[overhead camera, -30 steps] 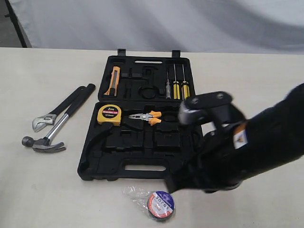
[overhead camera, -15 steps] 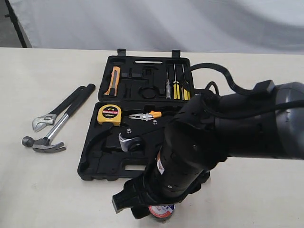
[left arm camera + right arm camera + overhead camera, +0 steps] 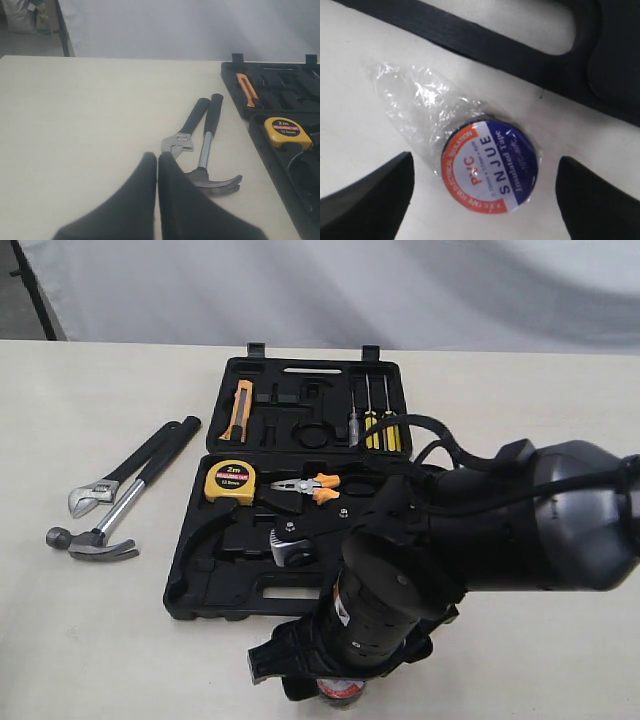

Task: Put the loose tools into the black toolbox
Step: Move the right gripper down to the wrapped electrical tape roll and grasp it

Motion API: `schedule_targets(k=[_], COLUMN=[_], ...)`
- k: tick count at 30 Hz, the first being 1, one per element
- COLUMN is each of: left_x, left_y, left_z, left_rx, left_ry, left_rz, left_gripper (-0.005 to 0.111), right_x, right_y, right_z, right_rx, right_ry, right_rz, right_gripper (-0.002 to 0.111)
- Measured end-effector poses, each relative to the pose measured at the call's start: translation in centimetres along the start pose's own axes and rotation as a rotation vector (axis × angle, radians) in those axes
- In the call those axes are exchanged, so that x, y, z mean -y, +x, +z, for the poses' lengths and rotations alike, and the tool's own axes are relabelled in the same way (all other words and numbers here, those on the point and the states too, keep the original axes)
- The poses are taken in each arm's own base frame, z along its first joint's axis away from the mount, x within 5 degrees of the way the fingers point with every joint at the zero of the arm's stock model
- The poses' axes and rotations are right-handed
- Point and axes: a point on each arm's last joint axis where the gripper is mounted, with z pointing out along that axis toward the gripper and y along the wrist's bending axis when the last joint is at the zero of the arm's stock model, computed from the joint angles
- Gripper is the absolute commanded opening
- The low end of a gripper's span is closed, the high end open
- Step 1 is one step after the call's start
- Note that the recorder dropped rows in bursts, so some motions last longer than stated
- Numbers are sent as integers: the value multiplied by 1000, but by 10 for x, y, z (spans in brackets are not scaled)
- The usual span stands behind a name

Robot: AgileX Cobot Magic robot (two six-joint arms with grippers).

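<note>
The black tape roll [image 3: 490, 165], with its blue-red label and crumpled clear film, lies flat on the table just in front of the black toolbox [image 3: 485, 45]. My right gripper [image 3: 486, 167] is open and straddles the roll, one finger [image 3: 380, 195] on each side, neither touching it. From outside, the right arm hides nearly all of the roll [image 3: 340, 696]. The hammer [image 3: 100, 535] and the adjustable wrench [image 3: 110, 480] lie side by side left of the open toolbox [image 3: 200, 590]. My left gripper [image 3: 157, 156] is shut and empty, hovering short of the wrench [image 3: 187, 132] and hammer [image 3: 207, 167].
In the toolbox sit a yellow tape measure [image 3: 230, 480], orange-handled pliers [image 3: 305, 485], a utility knife [image 3: 238, 410] and screwdrivers [image 3: 375, 425]. The right arm's bulk covers the case's lower right part. Bare table lies left of the hammer.
The right arm has swung forward and down over the tape roll, so the gripper now hangs around it. Hammer, wrench and toolbox have not moved.
</note>
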Motion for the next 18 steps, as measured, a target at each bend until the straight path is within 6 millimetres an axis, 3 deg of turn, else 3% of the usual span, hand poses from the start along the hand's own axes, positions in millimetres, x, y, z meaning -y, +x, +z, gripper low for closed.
schedule_targets(k=[10, 13, 17, 18], left_x=[0, 0, 0, 0], left_y=[0, 0, 0, 0], left_z=[0, 0, 0, 0], left_rx=[0, 0, 0, 0], left_ry=[0, 0, 0, 0], left_rz=[0, 0, 0, 0], left_gripper=[1, 1, 1, 1], right_x=[-1, -1, 1, 1], right_y=[-1, -1, 0, 0], right_z=[20, 22, 21, 21], right_rx=[-15, -18, -32, -37], right_ry=[8, 13, 36, 43], right_rz=[0, -5, -19, -24], right_gripper=[70, 50, 3, 0])
